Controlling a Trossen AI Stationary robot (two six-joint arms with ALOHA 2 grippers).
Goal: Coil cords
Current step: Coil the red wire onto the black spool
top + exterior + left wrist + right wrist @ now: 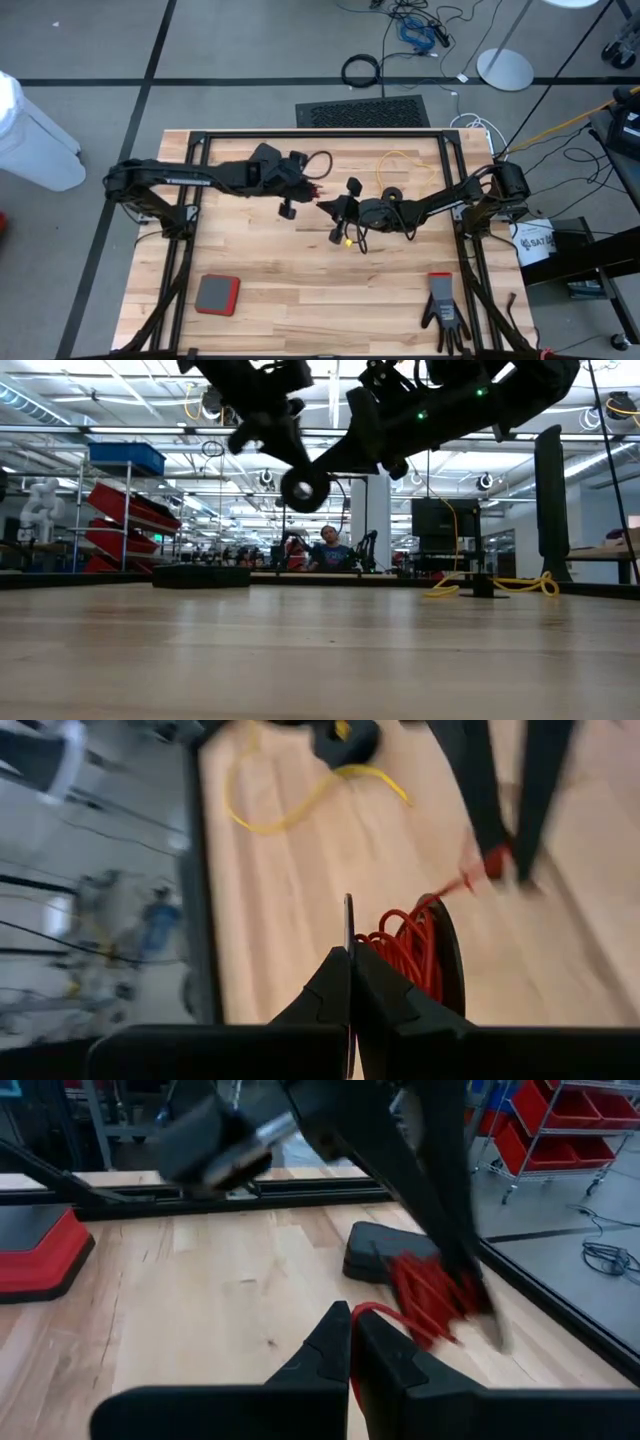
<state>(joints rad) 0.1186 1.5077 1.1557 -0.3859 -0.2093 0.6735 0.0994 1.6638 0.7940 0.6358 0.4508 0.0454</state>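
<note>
Gripping one red cord (405,945) between them, both closed hands, left (350,982) and right (352,1342), hover near one yellow cord (395,170).

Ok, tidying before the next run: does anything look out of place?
The thin yellow cord sprawls in a loose loop on the wooden table, unwound beside its small black reel. Nothing else looks odd.
</note>
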